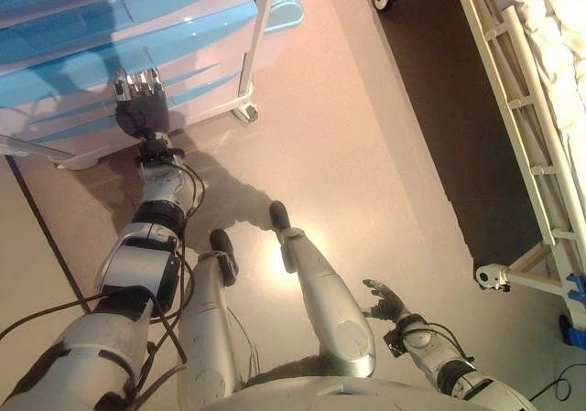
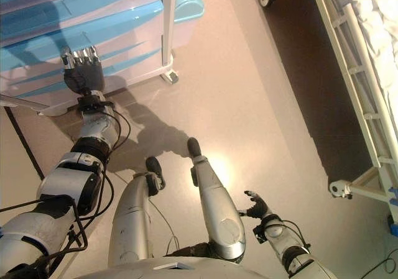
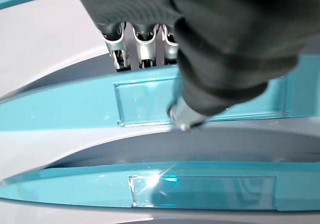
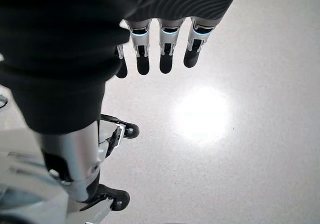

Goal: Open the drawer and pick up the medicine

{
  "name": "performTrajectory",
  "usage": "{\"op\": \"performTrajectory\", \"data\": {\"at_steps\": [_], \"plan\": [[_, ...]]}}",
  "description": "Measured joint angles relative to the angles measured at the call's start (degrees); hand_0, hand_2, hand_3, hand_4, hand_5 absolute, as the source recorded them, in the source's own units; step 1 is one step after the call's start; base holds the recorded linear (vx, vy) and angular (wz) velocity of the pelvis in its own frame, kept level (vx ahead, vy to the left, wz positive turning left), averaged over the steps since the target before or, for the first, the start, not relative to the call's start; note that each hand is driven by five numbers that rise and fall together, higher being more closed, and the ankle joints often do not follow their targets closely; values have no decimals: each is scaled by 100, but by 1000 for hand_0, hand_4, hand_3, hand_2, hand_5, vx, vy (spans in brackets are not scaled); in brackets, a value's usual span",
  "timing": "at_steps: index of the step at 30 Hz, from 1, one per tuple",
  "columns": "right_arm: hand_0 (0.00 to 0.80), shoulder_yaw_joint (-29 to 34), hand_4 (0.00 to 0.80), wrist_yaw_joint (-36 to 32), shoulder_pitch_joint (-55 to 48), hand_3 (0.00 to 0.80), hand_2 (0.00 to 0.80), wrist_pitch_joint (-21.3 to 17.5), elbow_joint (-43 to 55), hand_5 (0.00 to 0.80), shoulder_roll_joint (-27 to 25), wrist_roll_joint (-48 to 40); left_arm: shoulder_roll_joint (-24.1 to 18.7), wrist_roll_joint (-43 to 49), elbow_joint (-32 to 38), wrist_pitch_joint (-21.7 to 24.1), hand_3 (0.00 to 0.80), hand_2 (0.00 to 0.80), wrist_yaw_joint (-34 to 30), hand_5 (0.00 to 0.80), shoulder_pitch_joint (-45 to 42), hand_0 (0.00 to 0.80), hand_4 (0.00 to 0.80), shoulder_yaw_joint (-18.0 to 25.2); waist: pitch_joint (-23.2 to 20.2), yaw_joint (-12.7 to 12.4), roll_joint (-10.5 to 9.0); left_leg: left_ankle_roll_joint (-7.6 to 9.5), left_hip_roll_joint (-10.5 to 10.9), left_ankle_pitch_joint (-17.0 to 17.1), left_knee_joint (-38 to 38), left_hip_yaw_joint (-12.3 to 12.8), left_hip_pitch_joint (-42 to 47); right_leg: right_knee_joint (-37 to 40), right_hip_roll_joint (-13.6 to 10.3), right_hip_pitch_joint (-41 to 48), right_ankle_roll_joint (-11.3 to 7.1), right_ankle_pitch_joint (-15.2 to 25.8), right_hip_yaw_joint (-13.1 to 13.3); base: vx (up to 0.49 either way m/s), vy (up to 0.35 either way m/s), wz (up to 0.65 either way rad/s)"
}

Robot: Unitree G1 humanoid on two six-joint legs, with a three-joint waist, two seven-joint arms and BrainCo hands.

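- Turquoise drawer fronts (image 1: 137, 40) stacked on a white wheeled cabinet (image 1: 233, 95) fill the upper left; every drawer is closed, and no medicine shows.
- Left hand (image 1: 139, 100) is raised against a drawer front; its fingers (image 3: 142, 47) reach over that front's upper edge, tips hidden, so I cannot tell their grip.
- Bare glossy floor (image 1: 366, 155) lies open between cabinet and bed.
- Right hand (image 1: 385, 299) hangs low, fingers (image 4: 167, 49) loosely straight, empty.
- White bed frame (image 1: 526, 127) lines the right edge.
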State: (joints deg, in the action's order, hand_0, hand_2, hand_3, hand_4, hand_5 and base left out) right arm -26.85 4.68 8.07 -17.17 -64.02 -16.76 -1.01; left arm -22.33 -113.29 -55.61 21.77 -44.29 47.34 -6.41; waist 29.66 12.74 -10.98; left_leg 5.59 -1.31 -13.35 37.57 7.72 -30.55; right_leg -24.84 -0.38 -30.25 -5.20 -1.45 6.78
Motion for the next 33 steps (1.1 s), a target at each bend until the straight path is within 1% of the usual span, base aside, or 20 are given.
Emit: {"op": "performTrajectory", "data": {"at_steps": [2, 4, 7, 9, 11, 13, 14, 15, 17, 19, 21, 23, 24, 25, 27, 29, 30, 31, 33], "plan": [[0, -3, 0, 1, 12, 0, 0, 78, 71, 0, 0, 5, 76, 106, 176, -132, 800, 800, 0, 800, -243, 800, 800, -2, 4, -26, 6, -14, 97, 111, -250, -17, 140, 27, -81, 75, 27, -17, 4, -46, -38, 16], [0, 1, 0, 13, 27, 0, 0, 185, 180, 0, 0, 27, 133, 373, 506, -333, 800, 800, 9, 800, -632, 800, 800, 15, 24, -93, 36, -51, 183, 242, -520, -77, 297, 130, -133, 185, 34, -22, -18, -44, -39, 23], [0, 6, 0, 28, 29, 0, 0, 407, 221, 0, -5, 66, 192, 1116, 817, -813, 800, 800, 9, 800, -1282, 800, 800, 0, 42, -282, 63, -159, 272, 431, -935, -269, 636, 253, -198, 460, 136, -87, -160, -16, -63, 35], [0, 4, 0, 43, 15, 0, 0, 598, 243, 0, -10, 196, 254, 1568, 1010, -1187, 800, 800, 11, 800, -1768, 800, 800, 0, 48, -471, 72, -268, 313, 579, -1298, -428, 950, 412, -213, 745, 227, -148, -302, -19, -84, 38], [0, 9, 0, 117, -8, 0, 0, 755, 257, 0, -15, 269, 419, 1917, 1230, -1459, 800, 800, 10, 800, -2271, 800, 800, 2, 64, -634, 95, -384, 332, 778, -1707, -653, 1283, 575, -236, 1031, 311, -199, -467, 10, -67, 51], [0, 134, 0, 155, -14, 0, 0, 891, 372, 0, -26, 343, 617, 2263, 1457, -1726, 800, 800, 3, 800, -2789, 800, 800, 44, 85, -843, 128, -520, 328, 951, -2067, -876, 1566, 606, -223, 1252, 439, -280, -639, 7, -68, 52], [0, 216, 0, 176, -12, 0, 0, 940, 425, 0, -29, 353, 706, 2392, 1488, -1844, 800, 800, -31, 800, -3007, 800, 800, 63, 96, -920, 144, -583, 316, 1022, -2233, -971, 1735, 645, -218, 1386, 497, -316, -764, 10, -63, 53], [0, 300, 0, 204, -5, 0, 0, 972, 514, 0, -36, 436, 759, 2559, 1489, -1983, 800, 800, -125, 800, -3264, 800, 800, 73, 109, -1003, 164, -654, 253, 1097, -2404, -1062, 1911, 715, -190, 1560, 560, -348, -895, 35, -73, 51], [0, 475, 0, 225, 36, 0, 0, 983, 665, 0, -41, 506, 785, 2856, 1477, -2241, 800, 800, -359, 800, -3710, 800, 800, 145, 111, -1165, 173, -775, 196, 1195, -2615, -1228, 2118, 766, -127, 1758, 672, -412, -1072, 21, -76, 41], [0, 656, 0, 141, 141, 0, 0, 1014, 705, 0, -50, 585, 814, 3167, 1313, -2519, 800, 800, -669, 800, -4027, 800, 800, 250, 109, -1357, 216, -873, 110, 1310, -2832, -1322, 2301, 806, -84, 1914, 758, -459, -1261, -6, -88, 37], [0, 822, 0, 67, 165, 0, 0, 1024, 783, 0, -97, 742, 846, 3475, 987, -2808, 800, 800, -924, 800, -4210, 800, 800, 259, 96, -1467, 375, -931, 36, 1390, -2955, -1403, 2452, 894, -58, 2160, 835, -510, -1503, 0, -86, 57], [0, 917, 0, -29, 194, 0, 0, 1095, 792, 0, -176, 834, 925, 3761, 585, -3068, 800, 800, -1160, 800, -4357, 800, 800, 270, 18, -1600, 586, -969, -47, 1423, -3013, -1443, 2529, 976, -13, 2308, 885, -544, -1635, 14, -84, 48], [0, 933, 0, -59, 203, 0, 0, 1107, 789, 0, -246, 911, 903, 3941, 440, -3212, 800, 800, -1176, 800, -4341, 800, 800, 286, -41, -1607, 720, -987, -58, 1456, -3029, -1495, 2515, 1007, -5, 2360, 893, -546, -1720, 22, -75, 44], [0, 993, 0, -113, 226, 0, 0, 1127, 739, 0, -275, 946, 914, 4066, 239, -3347, 800, 800, -1176, 800, -4328, 800, 800, 306, -121, -1635, 840, -1001, -65, 1477, -3042, -1522, 2535, 1017, 5, 2406, 909, -557, -1750, 33, -73, 42], [0, 1093, 0, -157, 279, 0, 0, 1127, 557, 0, -276, 970, 974, 4369, -227, -3656, 800, 800, -1170, 800, -4332, 800, 800, 511, -328, -1656, 1020, -1031, -68, 1500, -3096, -1577, 2640, 1052, 25, 2539, 952, -589, -1847, 42, -53, 23], [0, 1116, 0, -158, 249, 0, 0, 1129, 436, 0, -272, 1028, 1055, 4566, -596, -3812, 800, 800, -1119, 800, -4379, 800, 800, 666, -597, -1690, 1128, -1054, -85, 1514, -3117, -1619, 2657, 1087, 50, 2589, 984, -611, -1897, 39, -25, 16], [0, 1125, 0, -159, 228, 0, 0, 1133, 367, 0, -274, 1050, 1109, 4633, -674, -3871, 800, 800, -1065, 800, -4489, 800, 800, 735, -734, -1709, 1162, -1062, -91, 1519, -3118, -1621, 2668, 1092, 56, 2614, 1000, -628, -1934, 44, -17, 28], [0, 1190, 0, -159, 180, 0, 0, 1135, 328, 0, -281, 1069, 1155, 4736, -717, -3929, 800, 800, -963, 800, -4498, 800, 800, 862, -801, -1699, 1211, -1077, -92, 1545, -3127, -1659, 2689, 1128, 58, 2690, 1015, -639, -2033, 47, -2, 41], [0, 1302, 0, -168, 110, 0, 0, 1151, 193, 0, -261, 1071, 1232, 4911, -870, -3973, 800, 800, -796, 800, -4484, 800, 800, 1067, -993, -1719, 1228, -1114, -106, 1602, -3180, -1756, 2715, 1173, 68, 2777, 1022, -713, -2181, 50, 12, 44]]}}
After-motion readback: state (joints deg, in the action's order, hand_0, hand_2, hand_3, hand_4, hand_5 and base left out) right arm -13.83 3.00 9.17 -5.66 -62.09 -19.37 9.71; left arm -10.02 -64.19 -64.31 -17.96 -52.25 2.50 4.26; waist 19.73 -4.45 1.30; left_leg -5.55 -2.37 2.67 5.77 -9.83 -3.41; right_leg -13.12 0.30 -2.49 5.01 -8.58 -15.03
